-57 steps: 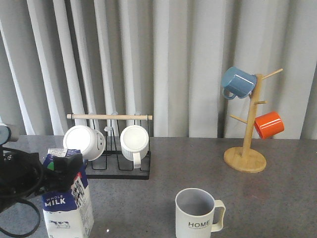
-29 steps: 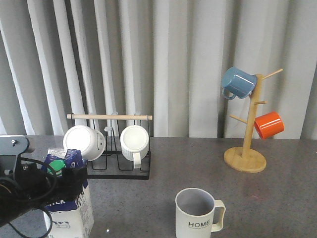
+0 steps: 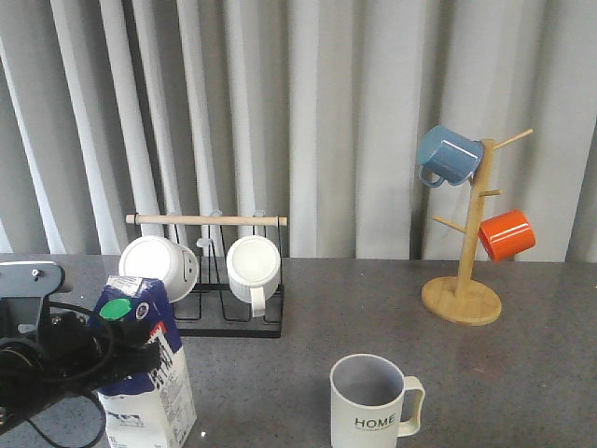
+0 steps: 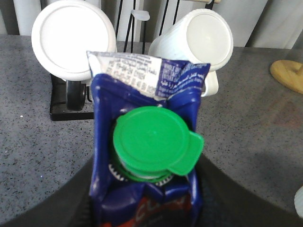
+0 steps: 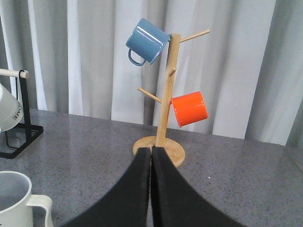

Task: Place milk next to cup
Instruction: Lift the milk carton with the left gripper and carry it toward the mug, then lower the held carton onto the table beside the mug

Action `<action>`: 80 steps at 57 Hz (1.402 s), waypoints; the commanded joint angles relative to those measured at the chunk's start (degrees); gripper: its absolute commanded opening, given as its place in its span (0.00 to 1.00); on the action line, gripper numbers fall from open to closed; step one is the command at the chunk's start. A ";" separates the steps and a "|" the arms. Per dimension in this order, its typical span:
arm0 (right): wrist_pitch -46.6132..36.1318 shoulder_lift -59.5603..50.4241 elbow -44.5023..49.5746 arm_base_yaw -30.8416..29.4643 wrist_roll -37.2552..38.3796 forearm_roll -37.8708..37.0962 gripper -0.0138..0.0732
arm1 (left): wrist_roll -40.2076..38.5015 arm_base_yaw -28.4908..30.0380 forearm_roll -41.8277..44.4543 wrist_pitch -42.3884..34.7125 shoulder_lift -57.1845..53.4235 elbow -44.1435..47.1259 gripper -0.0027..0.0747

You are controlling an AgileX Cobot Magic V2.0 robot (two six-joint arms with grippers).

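The left end effector (image 3: 140, 347) is closed around the upper body of the tall gable-top milk carton (image 3: 145, 373), dark blue above and white below with a round green cap (image 4: 154, 144); in the left wrist view the black fingers flank the carton just under the cap, so the grip looks secure. The carton leans a little and sits at the near left of the grey speckled bench (image 3: 373, 308), well apart from the large pale ribbed mug lettered "HOME" (image 3: 368, 401), which stands upright near the front centre with its handle to the right. So the grasp seems done, while the carry across to the mug and the setting down beside it are still left. Whether the carton's base is off the bench is cut off by the frame edge. The right end effector (image 5: 151, 189) has its two fingers pressed together, holding nothing, facing the wooden mug tree (image 5: 163, 109) with a blue mug (image 5: 147, 41) and an orange mug (image 5: 189, 109).
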 commanded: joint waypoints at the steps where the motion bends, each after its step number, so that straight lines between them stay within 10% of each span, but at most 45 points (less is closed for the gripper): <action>1: -3.73 -0.16 -2.00 -0.24 -0.16 -0.41 0.15 | -0.21 0.08 -0.41 -4.80 -1.54 -1.88 0.11; 26: -3.73 -0.16 -2.00 -0.24 -0.16 -0.41 0.15 | 4.60 -0.33 -4.12 -4.57 -3.18 -3.39 0.04; 37: -3.73 -0.16 -2.00 -0.24 -0.16 -0.41 0.15 | 37.30 -9.04 -40.36 -10.26 -7.83 -7.08 0.04; 48: -3.73 -0.16 -2.00 -0.24 -0.16 -0.41 0.15 | 70.70 -24.11 -75.62 -35.30 -5.88 -8.95 0.04; 80: -3.73 -0.16 -2.00 -0.24 -0.11 -0.41 0.15 | 72.12 -40.65 -82.22 -45.47 12.37 -21.30 0.04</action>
